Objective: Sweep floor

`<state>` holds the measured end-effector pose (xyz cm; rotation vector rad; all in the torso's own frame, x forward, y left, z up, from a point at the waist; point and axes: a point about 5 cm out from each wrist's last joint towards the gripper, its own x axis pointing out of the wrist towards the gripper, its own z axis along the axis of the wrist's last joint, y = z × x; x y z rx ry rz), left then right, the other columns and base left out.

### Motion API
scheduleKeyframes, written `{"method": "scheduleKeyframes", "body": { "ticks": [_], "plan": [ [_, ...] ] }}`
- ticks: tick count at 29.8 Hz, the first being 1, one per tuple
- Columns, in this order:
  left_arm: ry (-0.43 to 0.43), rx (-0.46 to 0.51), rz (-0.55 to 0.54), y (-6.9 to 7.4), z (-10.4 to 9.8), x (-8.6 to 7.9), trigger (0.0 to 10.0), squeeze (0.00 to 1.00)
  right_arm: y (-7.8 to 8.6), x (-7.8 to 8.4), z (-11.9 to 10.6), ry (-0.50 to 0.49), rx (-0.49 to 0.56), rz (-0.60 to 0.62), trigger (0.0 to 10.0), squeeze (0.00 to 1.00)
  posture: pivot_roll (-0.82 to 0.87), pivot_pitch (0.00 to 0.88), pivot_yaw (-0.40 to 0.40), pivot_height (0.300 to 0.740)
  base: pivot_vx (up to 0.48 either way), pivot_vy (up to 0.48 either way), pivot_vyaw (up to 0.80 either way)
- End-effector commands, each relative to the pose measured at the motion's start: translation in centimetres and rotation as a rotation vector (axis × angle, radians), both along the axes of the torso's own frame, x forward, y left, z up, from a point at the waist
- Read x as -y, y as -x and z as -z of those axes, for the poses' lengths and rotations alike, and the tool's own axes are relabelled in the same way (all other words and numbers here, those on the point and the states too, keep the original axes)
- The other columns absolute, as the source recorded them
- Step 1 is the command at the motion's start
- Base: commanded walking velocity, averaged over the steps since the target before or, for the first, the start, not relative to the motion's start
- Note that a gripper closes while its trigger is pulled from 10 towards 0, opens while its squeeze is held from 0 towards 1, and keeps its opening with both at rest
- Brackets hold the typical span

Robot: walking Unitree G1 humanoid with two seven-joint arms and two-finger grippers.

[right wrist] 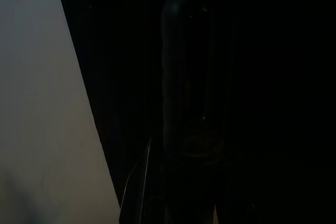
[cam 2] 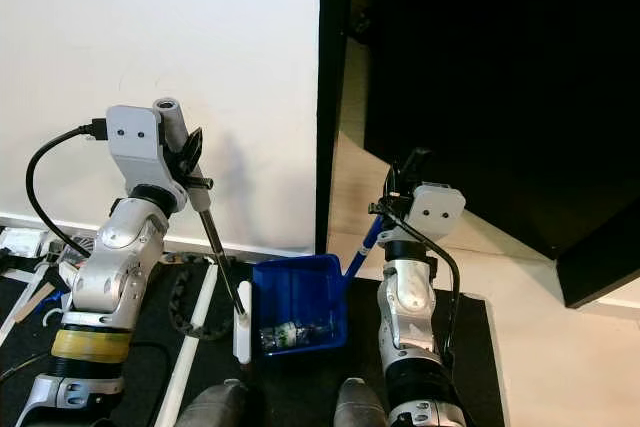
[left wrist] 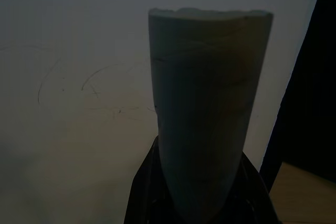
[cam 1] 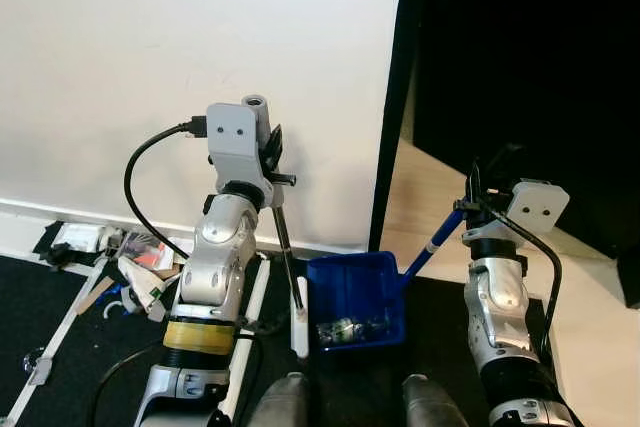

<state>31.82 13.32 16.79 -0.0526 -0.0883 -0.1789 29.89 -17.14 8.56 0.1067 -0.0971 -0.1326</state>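
Left eye view: left end effector (cam 1: pixel 276 162) grips the broom (cam 1: pixel 288 262), right end effector (cam 1: pixel 470 209) apparently clasps the blue dustpan (cam 1: pixel 355 297); litter (cam 1: pixel 130 272) remains, so sweep it next.

I count two arms, one left (cam 1: pixel 215 267) and one right (cam 1: pixel 500 307), each ending in one gripper: left (cam 1: pixel 272 152), right (cam 1: pixel 472 192). One broom (cam 1: pixel 290 267), one blue dustpan (cam 1: pixel 355 297) with a few bits of rubbish inside. One litter pile (cam 1: pixel 130 267) far left. One white wall (cam 1: pixel 200 47).
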Motion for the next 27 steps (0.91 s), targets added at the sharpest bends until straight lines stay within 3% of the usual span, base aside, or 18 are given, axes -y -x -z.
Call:
{"method": "scheduleKeyframes", "body": {
  "ticks": [1, 6, 14, 27],
  "plan": [
    [-0.007, 0.013, 0.010, 0.1, -0.1, 0.2, 10.0, 0.00, 0.0, 0.2, -0.8, -0.002, 0.049, 0.016, 10.0, 0.00, 0.05, 0.088, 0.107, 0.740, 0.000, 0.000, 0.00],
    [-0.016, 0.026, 0.029, -0.3, -0.7, 0.3, 10.0, 0.00, 0.7, 1.1, -0.7, 0.010, 0.050, 0.052, 10.0, 0.00, 0.03, 0.112, 0.126, 0.740, 0.000, 0.000, 0.00],
    [-0.031, 0.031, -0.013, -0.8, -0.6, -1.0, 10.0, 0.00, 1.0, 0.5, -0.1, 0.006, 0.031, 0.045, 10.0, 0.00, 0.02, 0.090, 0.116, 0.740, 0.000, 0.000, 0.00],
    [-0.005, -0.055, 0.048, -1.3, 1.4, 1.2, 10.0, 0.00, -0.5, 0.2, -1.0, 0.032, 0.047, -0.013, 10.0, 0.00, -0.02, 0.000, 0.084, 0.740, 0.000, 0.000, 0.00]
  ]
}}
